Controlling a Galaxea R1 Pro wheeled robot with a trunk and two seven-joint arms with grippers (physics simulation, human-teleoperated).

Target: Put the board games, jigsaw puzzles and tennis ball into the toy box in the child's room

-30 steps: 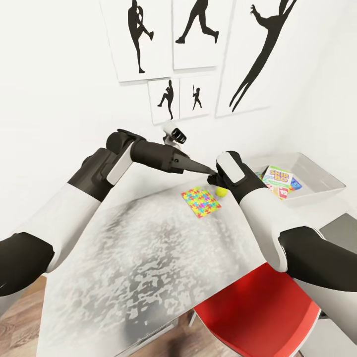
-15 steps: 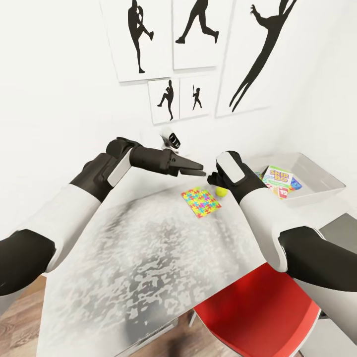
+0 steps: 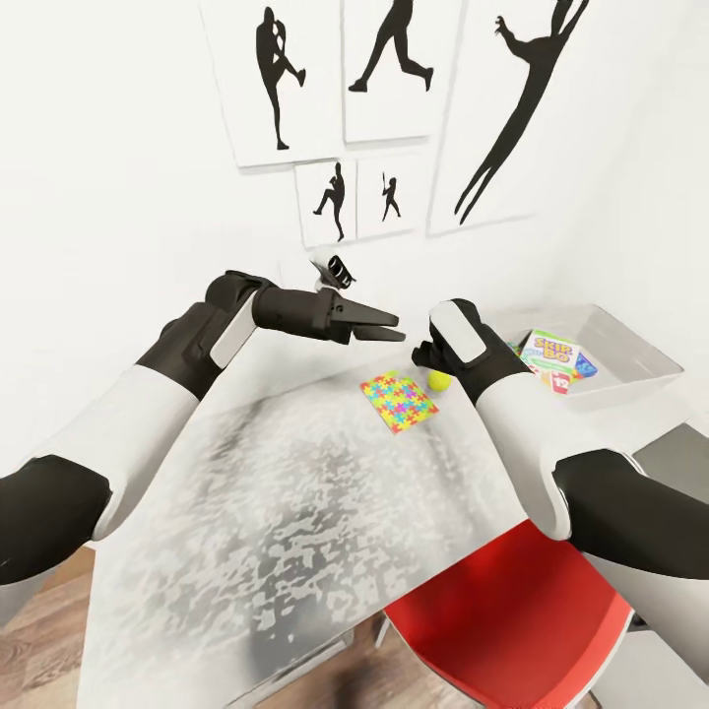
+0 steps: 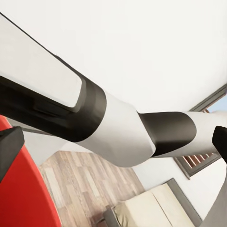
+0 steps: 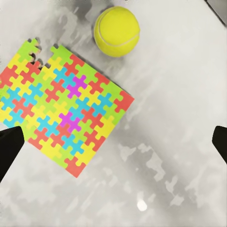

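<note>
Right wrist view looks down on one thin flat jigsaw puzzle mat (image 5: 61, 104) of interlocking yellow, red, blue, green and purple pieces, with a piece-shaped notch in one edge, lying flat on the mottled light grey table (image 5: 175, 142). One small yellow-green tennis ball (image 5: 116, 31) sits just beside the mat's corner, apart from it. Both lie in the gap between the right hand's black fingertips (image 5: 9, 149), which stand wide apart.

From the head view, the right hand (image 3: 425, 356) hangs over the ball at the table's far right, forearm angled down. The left hand (image 3: 386, 328) is raised above the table left of it, arm stretched level, fingers wide apart and holding nothing. One light grey sloping-sided toy box (image 3: 645, 356) stands at the far right, with a "SKIP-BO" game box (image 3: 551, 353) and other colourful toys inside.
</note>
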